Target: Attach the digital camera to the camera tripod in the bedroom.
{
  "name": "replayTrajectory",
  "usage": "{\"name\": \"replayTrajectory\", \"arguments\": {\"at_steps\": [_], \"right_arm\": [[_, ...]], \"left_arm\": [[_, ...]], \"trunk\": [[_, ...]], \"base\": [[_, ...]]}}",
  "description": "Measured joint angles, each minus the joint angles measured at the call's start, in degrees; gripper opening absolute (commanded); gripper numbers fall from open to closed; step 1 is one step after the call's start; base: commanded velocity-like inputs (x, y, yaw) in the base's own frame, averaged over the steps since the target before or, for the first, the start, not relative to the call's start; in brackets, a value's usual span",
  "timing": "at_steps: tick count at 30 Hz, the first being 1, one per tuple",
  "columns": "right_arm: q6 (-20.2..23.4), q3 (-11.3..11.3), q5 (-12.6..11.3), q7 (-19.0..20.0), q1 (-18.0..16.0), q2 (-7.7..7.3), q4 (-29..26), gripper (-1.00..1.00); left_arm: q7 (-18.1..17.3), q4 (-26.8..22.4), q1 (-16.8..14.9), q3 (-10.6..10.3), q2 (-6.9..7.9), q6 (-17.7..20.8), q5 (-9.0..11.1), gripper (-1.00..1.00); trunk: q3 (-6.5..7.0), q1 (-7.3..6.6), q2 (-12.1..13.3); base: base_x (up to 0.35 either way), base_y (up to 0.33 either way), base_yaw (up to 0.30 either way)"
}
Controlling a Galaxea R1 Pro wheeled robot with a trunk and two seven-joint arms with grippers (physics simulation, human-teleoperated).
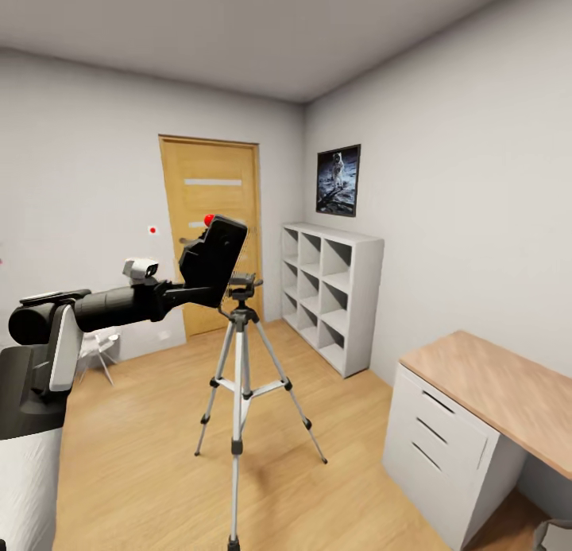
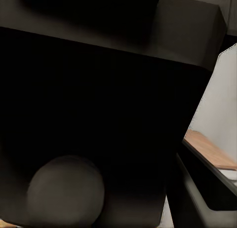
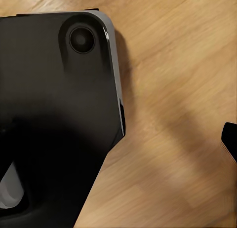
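- Your left gripper (image 1: pixel 191 290) pinches the digital camera (image 1: pixel 213 261), tilted, its red button (image 1: pixel 209 219) uppermost.
- The camera sits just left of and slightly above the camera tripod (image 1: pixel 241 376) head, close beside it.
- The tripod stands on the bedroom's wood floor (image 1: pixel 159 440), before the oak door (image 1: pixel 213 217).
- Your right gripper: cannot tell whether it is spread or closed.

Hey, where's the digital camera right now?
In the head view, the digital camera is held up in the left gripper, left of centre, just above and left of the camera tripod head, in front of the oak door.
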Motion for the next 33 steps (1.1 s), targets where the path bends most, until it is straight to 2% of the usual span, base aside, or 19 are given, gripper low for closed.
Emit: {"name": "replayTrajectory", "arguments": {"at_steps": [14,33], "right_arm": [[0.0,0.0,-0.01,0.0,0.02,0.0,-0.02,1.0],[-0.01,0.0,0.02,-0.01,0.0,0.0,0.01,1.0]], "left_arm": [[0.0,0.0,0.0,-0.06,-0.04,0.0,0.02,-1.0],[0.0,0.0,0.01,-0.08,-0.08,0.0,0.01,-1.0]], "trunk": [[-0.01,-0.01,-0.02],[0.0,-0.03,-0.01]], "base": [[0.026,0.0,0.278],[0.264,-0.126,0.278]]}}
